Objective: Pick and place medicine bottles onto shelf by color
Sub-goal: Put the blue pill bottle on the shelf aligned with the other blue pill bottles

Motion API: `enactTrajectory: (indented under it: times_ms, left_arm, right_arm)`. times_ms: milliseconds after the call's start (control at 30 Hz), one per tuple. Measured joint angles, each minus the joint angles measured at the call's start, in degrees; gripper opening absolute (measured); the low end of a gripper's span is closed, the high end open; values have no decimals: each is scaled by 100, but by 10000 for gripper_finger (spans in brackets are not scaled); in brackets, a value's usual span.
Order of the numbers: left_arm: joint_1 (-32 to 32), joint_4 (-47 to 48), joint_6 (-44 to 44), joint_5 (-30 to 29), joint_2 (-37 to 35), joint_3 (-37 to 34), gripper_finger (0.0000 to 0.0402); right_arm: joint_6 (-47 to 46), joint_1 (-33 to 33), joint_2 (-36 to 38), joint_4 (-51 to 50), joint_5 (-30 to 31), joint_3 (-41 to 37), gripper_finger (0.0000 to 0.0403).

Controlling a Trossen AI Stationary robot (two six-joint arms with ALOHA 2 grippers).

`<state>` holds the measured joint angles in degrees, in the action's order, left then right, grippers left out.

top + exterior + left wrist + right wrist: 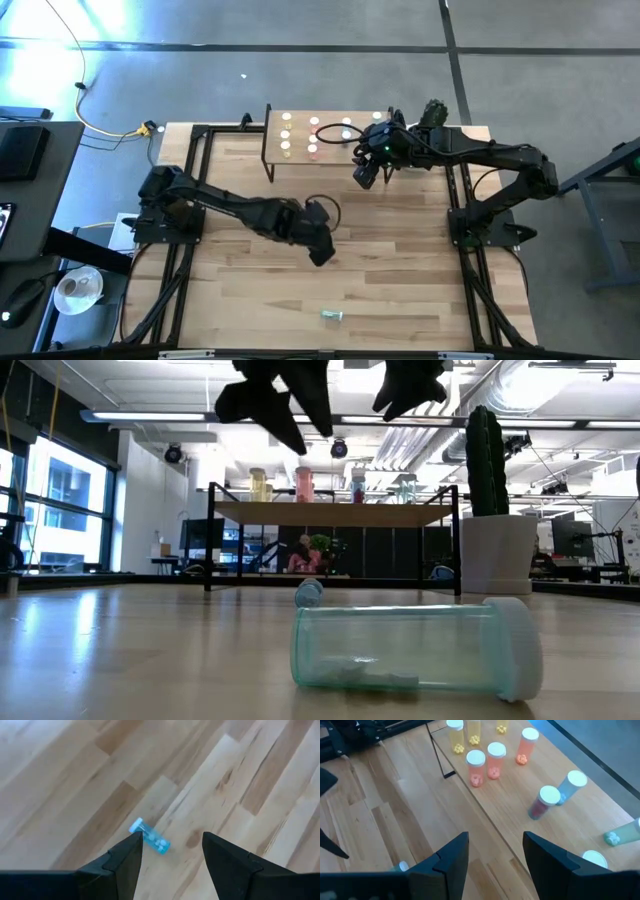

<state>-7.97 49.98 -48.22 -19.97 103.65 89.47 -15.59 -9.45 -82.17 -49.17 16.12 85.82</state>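
A green bottle (pixel 415 648) lies on its side at the near edge of the table (pixel 400 270). Past it, the left gripper (pixel 322 250) hangs open and empty over a small blue bottle (pixel 150 836). Farther back, the right gripper (pixel 365 175) hangs open and empty beside the shelf (pixel 275 125), where many bottles (pixel 485 762) stand.

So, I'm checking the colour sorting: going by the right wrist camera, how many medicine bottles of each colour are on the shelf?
On the shelf:
Yellow bottles: 3
Pink bottles: 3
Blue bottle: 1
Darker reddish bottle: 1
Green bottle: 1
White cap, body colour hidden: 1
Total: 10
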Motion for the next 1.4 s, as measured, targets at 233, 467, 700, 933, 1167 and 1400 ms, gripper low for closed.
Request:
enactTrajectory:
  times_ms: [233, 467, 700, 933, 1167, 1400]
  left_arm:
    - [-205, 0, -408, -267, 321, -2, 197]
    - [-234, 1, -634, -278, 697, -2, 197]
    - [-214, -52, -838, -129, 1125, -7, 197]
    - [-152, -67, -1015, -122, 1446, -7, 197]
    - [-87, -257, -1071, -86, 1753, -4, 197]
    - [-21, -220, -1019, 101, 2008, 0, 197]
  right_arm:
    - [0, 0, 0, -128, 0, 2, 179]
    - [-129, 0, 0, -222, -2, 2, 179]
    - [-240, 0, 0, -238, -2, 2, 179]
    - [-240, 0, 2, -236, -2, 4, 179]
    - [-242, 0, 2, -236, -2, 4, 179]
    - [-393, 11, 2, -308, -2, 4, 179]
